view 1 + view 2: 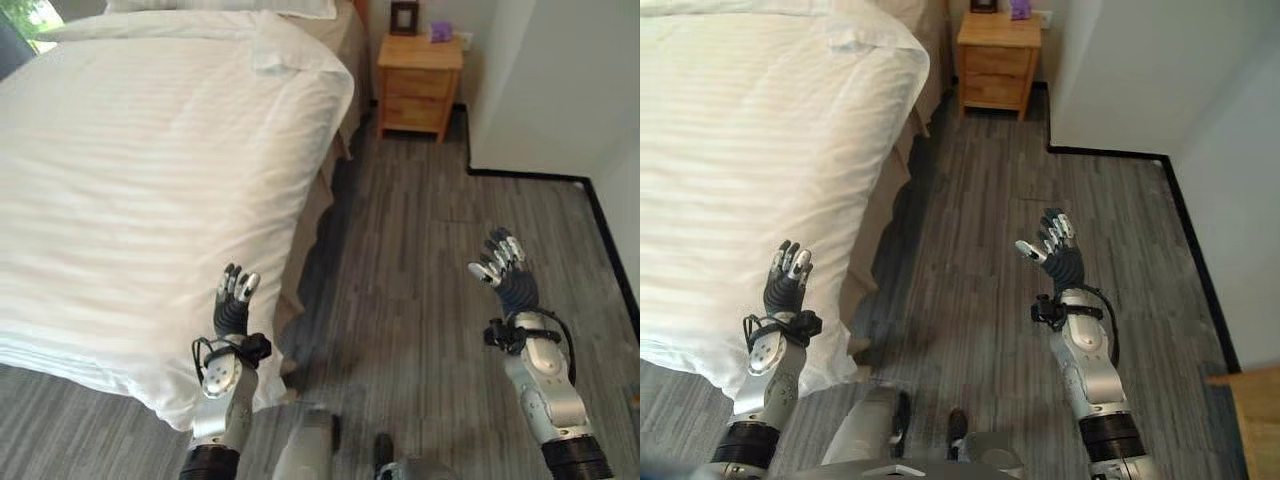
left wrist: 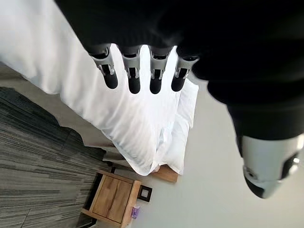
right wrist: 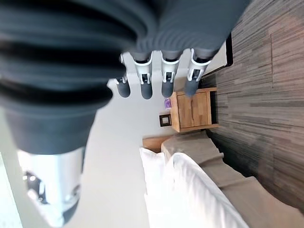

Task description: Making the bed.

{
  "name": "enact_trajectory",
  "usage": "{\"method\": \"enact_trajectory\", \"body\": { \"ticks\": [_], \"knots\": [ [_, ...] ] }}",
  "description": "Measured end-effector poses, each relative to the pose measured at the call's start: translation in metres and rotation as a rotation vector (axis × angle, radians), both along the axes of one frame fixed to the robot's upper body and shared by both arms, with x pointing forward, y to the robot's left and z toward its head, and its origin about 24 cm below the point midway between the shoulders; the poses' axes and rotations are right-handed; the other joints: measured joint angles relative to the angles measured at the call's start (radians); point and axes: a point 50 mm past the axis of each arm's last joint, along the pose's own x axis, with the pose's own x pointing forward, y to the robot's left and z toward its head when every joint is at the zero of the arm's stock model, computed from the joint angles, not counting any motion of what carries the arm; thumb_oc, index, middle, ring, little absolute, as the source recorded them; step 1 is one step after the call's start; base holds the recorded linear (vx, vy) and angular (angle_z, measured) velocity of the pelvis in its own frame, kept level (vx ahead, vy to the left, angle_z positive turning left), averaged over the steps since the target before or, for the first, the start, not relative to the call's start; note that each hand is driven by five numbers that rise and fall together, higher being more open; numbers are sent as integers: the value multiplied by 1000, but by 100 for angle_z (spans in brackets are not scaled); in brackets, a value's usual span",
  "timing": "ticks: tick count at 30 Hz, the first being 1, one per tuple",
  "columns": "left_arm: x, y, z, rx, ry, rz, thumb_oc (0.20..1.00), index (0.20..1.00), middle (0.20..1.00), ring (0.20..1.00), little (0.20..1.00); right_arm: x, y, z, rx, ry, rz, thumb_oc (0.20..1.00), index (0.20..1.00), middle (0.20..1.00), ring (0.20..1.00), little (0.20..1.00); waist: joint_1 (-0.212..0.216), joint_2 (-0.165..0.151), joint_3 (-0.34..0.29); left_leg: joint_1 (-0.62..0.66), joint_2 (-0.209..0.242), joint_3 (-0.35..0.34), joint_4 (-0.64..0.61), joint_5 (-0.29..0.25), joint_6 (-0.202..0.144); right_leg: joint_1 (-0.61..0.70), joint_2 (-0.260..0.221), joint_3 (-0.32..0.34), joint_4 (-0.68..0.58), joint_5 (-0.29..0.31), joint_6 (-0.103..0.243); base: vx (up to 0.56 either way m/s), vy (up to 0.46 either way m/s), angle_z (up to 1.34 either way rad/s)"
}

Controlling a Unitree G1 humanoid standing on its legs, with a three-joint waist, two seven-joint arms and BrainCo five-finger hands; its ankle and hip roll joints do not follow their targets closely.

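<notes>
A wide bed (image 1: 120, 180) takes up the left side of the scene, covered by a white striped duvet (image 1: 150, 150) that lies mostly smooth and hangs over the near right corner. At the far end a white pillow (image 1: 290, 45) rests near the right edge of the bed, and below the duvet along the right side a beige bed skirt (image 1: 318, 195) hangs down to the floor. The floor (image 1: 430, 250) is grey wood-look planking running to the right of the bed. In the far right corner of the room stands a small wooden nightstand (image 1: 420, 85) with drawers, and on its top sit a dark picture frame (image 1: 404, 17) and a small purple object (image 1: 441, 32). A white wall (image 1: 560, 80) with a black skirting board juts in on the far right. The left hand (image 1: 234, 300) is raised over the near right corner of the duvet, fingers straight and holding nothing. The right hand (image 1: 505, 268) is raised over the bare floor, well apart from the bed, fingers spread straight and empty.
</notes>
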Motion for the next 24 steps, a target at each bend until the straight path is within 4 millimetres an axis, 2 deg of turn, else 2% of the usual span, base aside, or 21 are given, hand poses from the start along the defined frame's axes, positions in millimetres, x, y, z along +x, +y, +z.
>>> {"method": "enact_trajectory", "body": {
  "ticks": [2, 3, 4, 5, 8, 10, 11, 12, 13, 14, 15, 16, 17, 18, 19, 21, 22, 24],
  "knots": [
    [0, 0, -1, -1, 2, -1, 1000, 1000, 1000, 1000, 1000, 0, -2, 0, -12, 2, -3, 1000, 1000, 1000, 1000, 1000, -1, 6, 0, 23, -8, -12, -183, 12, 12, 17, 17, 9, -19, 0, 3, 592, 55, -31],
    [-2, 0, -3, 2, 10, -3, 1000, 1000, 1000, 1000, 1000, 1, -3, -3, -22, 12, -4, 1000, 1000, 1000, 1000, 1000, 16, 10, -1, 42, -32, -64, -351, 29, 23, 55, 33, 69, -67, -1, 7, 463, 33, -66],
    [-2, 0, -4, -1, 14, -2, 1000, 1000, 1000, 1000, 1000, 2, -3, -4, -24, 17, -4, 1000, 1000, 1000, 1000, 1000, 32, 14, 3, 54, -31, -91, -415, 44, 26, 63, 41, 90, -71, -2, 6, 456, 36, -93],
    [-2, 2, -7, -1, 27, 5, 1000, 1000, 1000, 1000, 1000, 3, -2, -5, -25, 21, 1, 1000, 1000, 1000, 1000, 1000, 54, 16, 4, 51, -41, -84, -478, 64, 18, 94, 44, 128, -100, -7, 15, 457, 64, -86],
    [-5, 4, -13, -2, 55, 16, 1000, 1000, 1000, 1000, 1000, 4, 2, -5, -32, 23, 17, 1000, 1000, 1000, 1000, 1000, 58, 15, 5, 52, -59, -61, -500, 102, 39, 166, 45, 159, -122, -18, 33, 382, 104, -56],
    [-8, 8, -17, -3, 73, 35, 1000, 1000, 1000, 1000, 1000, 4, 6, -4, -75, 16, 36, 1000, 1000, 1000, 1000, 1000, 58, 17, -1, 72, -39, 46, -451, 111, 65, 251, 48, 198, -137, -45, 66, 540, 191, -84],
    [-12, 9, -20, -2, 87, 46, 1000, 1000, 1000, 1000, 1000, 3, 9, -4, -85, 19, 58, 1000, 1000, 1000, 1000, 1000, 74, 28, -22, 101, -18, 95, -446, 146, 98, 281, 56, 227, -130, -61, 83, 503, 169, -78],
    [-11, 10, -20, 0, 88, 49, 1000, 1000, 1000, 1000, 1000, 2, 12, -6, -107, 25, 70, 1000, 1000, 1000, 1000, 1000, 73, 16, -27, 113, -28, 96, -432, 181, 112, 290, 44, 225, -106, -72, 94, 492, 171, -65],
    [-8, 7, -19, -7, 84, 43, 1000, 1000, 1000, 1000, 1000, 2, 15, -8, -129, 37, 84, 1000, 1000, 1000, 1000, 1000, 73, 2, -30, 139, -38, 105, -426, 149, 116, 271, 33, 213, -26, -78, 100, 419, 187, -34],
    [-6, 3, -17, -2, 74, 23, 1000, 1000, 1000, 1000, 1000, 0, 20, -8, -132, 35, 102, 1000, 1000, 1000, 1000, 1000, 88, -4, -40, 192, -36, 102, -453, 157, 125, 179, 19, 163, 216, -108, 127, 420, 238, -32],
    [-5, 2, -15, -1, 65, 20, 1000, 1000, 1000, 1000, 1000, -1, 21, -7, -131, 32, 109, 1000, 1000, 1000, 1000, 1000, 99, -10, -46, 200, -40, 98, -462, 155, 125, 155, 6, 154, 274, -112, 133, 417, 236, -41],
    [1, 1, -7, 5, 33, 11, 1000, 1000, 1000, 1000, 1000, 0, 27, -2, -126, 8, 133, 1000, 1000, 1000, 1000, 1000, 98, -17, -53, 238, -87, 83, -452, 105, 138, 58, -11, 137, 502, -36, 127, 278, 204, 23],
    [6, -2, -5, -1, 22, 3, 1000, 1000, 1000, 1000, 1000, -2, 28, -1, -134, -1, 137, 1000, 1000, 1000, 1000, 1000, 61, -12, -51, 266, -113, 74, -450, 92, 157, -8, -22, 111, 666, 67, 118, 254, 181, 80],
    [9, -4, -2, 4, 12, -8, 1000, 1000, 1000, 1000, 1000, -4, 27, -1, -141, -1, 137, 1000, 1000, 1000, 1000, 1000, 35, -13, -50, 297, -119, 47, -457, 101, 147, -66, -51, 97, 802, 104, 136, 599, 251, 94],
    [12, -5, 5, 5, -16, -7, 1000, 1000, 1000, 1000, 1000, 0, 32, 4, -155, -21, 155, 1000, 1000, 1000, 1000, 1000, 40, 17, -38, 360, -141, -30, -460, 11, 199, -210, -61, 118, 972, 43, 106, 465, 142, 52],
    [16, -7, 9, 3, -29, 1, 1000, 1000, 1000, 1000, 1000, 6, 39, 10, -146, -46, 174, 1000, 1000, 1000, 1000, 1000, 20, 83, -1, 413, -124, -77, -453, -18, 218, -356, -32, 131, 1048, -33, 87, 514, 30, 70],
    [21, -9, 13, 7, -47, -9, 1000, 1000, 1000, 1000, 1000, 3, 38, 5, -154, -22, 185, 1000, 1000, 1000, 1000, 1000, -13, 116, 2, 469, -119, -136, -467, -6, 184, -468, -41, 128, 947, -61, 101, 658, -20, 129],
    [22, -8, 17, 31, -63, -6, 1000, 1000, 1000, 1000, 1000, 3, 36, 2, -159, -11, 184, 1000, 1000, 1000, 1000, 1000, -15, 114, 2, 520, -117, -201, -466, -67, 190, -546, -29, 153, 729, -61, 117, 528, -66, 123]
  ]
}}
